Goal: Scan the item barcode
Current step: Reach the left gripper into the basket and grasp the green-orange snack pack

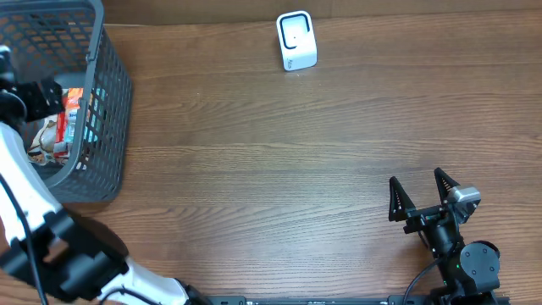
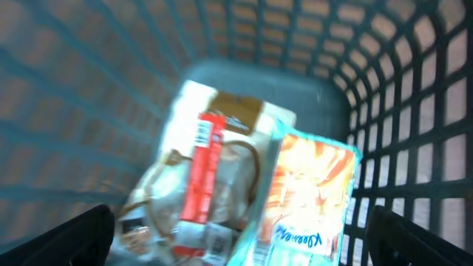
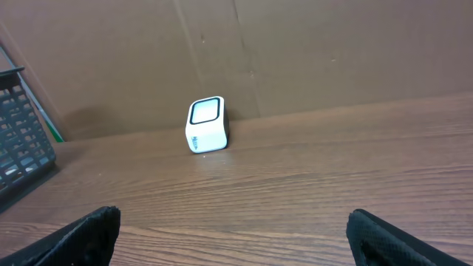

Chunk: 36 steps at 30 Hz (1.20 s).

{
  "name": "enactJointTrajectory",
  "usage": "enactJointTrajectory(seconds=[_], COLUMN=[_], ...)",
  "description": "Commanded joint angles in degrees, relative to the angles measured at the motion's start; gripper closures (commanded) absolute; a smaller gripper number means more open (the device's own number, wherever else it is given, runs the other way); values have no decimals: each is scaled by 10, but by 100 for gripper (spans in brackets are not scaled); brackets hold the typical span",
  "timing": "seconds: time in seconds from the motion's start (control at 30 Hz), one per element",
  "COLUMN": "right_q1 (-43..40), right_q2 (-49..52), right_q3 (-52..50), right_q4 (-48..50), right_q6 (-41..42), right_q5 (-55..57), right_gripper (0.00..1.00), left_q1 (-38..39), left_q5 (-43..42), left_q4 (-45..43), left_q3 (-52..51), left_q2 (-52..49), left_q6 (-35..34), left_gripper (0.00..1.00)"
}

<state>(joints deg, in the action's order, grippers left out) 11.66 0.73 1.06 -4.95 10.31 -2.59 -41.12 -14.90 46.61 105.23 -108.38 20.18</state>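
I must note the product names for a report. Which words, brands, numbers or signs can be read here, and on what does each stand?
No text can be read with certainty.
orange packet: blue brand word near its lower edge, too blurred to read.
red strip on the brown-and-white bag: a barcode patch and small print, blurred.
white scanner: small marks on its front, too small to read.
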Motion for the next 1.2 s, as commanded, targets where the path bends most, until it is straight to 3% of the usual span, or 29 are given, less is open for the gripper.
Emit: enactJointTrajectory(seconds=[0.0, 0.5, 0.77, 0.97, 1.17], right_q1=[-2, -2, -2, -2, -2], right_q2=[-5, -5, -5, -5, -5], right_q3=[-6, -6, -6, -6, -6], right_q4=[3, 3, 3, 3, 3], right_q6=[0, 0, 0, 0, 0], right_q5=[1, 1, 1, 1, 1], right_gripper=[0, 0, 0, 0, 0], left_q1=[3, 31, 55, 56, 56], left_q5=[-82, -95, -1, 4, 1], left_q4=[-2, 18, 29, 35, 40], left_q3=[9, 9, 9, 9, 9], left_q2=[-24, -115, -146, -162, -181], left_q6=[42, 56, 56, 55, 56], left_gripper=[0, 0, 0, 0, 11])
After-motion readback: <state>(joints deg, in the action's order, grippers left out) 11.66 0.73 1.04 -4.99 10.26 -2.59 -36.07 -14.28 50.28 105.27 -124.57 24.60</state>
